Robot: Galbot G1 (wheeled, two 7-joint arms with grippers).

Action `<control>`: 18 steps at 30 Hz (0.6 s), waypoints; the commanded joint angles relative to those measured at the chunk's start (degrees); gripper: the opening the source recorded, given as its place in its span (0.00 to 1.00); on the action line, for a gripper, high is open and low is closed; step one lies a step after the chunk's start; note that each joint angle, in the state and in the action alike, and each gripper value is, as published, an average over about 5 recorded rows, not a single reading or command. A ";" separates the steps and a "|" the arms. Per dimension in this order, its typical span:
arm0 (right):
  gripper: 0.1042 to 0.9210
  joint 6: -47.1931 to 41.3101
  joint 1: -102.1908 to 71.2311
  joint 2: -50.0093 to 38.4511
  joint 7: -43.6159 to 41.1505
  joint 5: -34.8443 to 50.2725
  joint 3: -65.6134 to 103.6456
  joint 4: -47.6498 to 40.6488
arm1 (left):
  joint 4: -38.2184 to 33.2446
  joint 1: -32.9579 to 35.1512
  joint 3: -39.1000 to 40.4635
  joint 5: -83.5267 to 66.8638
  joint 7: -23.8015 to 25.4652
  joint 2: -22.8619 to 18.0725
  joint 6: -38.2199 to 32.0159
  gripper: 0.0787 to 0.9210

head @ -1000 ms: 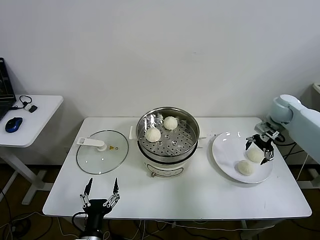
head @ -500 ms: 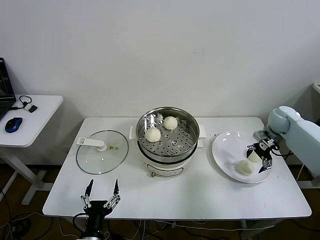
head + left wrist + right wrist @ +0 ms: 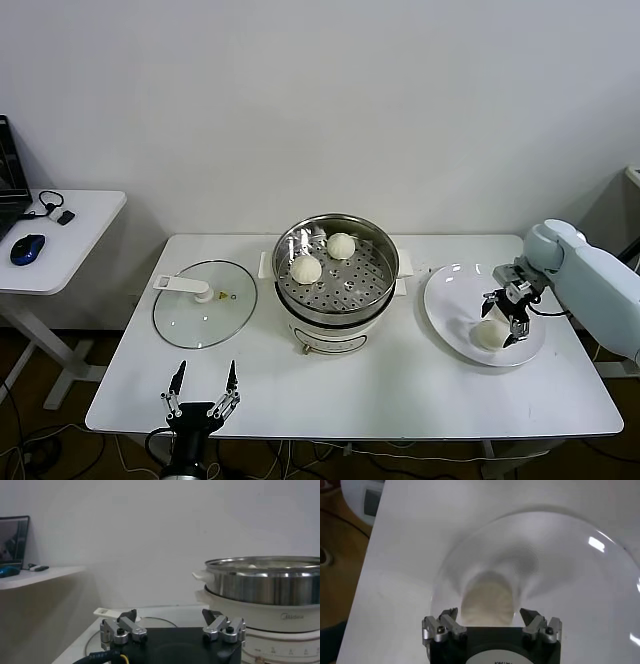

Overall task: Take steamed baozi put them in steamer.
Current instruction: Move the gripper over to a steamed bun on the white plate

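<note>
While the left gripper (image 3: 200, 390) idles with jaws apart at the table's (image 3: 400, 385) near edge, the right gripper (image 3: 505, 318) hangs over the plate (image 3: 450, 300), jaws apart, straddling one baozi (image 3: 489, 334); a second is partly visible there. Beyond, toward the left gripper's side, the steamer (image 3: 337, 283) holds two baozi (image 3: 306, 269) on its tray. Farther that way lies one glass lid (image 3: 205, 303). A white wall (image 3: 350, 100) backs the table
</note>
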 commanded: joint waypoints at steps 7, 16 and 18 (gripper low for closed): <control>0.88 -0.04 -2.25 1.03 -0.08 -1.36 2.01 -0.81 | 0.01 -0.11 0.01 -0.15 0.04 -0.01 0.17 0.88; 0.88 0.71 -2.32 1.96 0.07 -2.90 3.30 -1.80 | 0.06 -0.03 0.21 -0.22 0.05 -0.06 0.23 0.88; 0.88 0.84 -2.28 2.12 0.05 -3.42 3.49 -2.00 | 0.08 0.02 0.20 -0.24 0.05 -0.07 0.20 0.88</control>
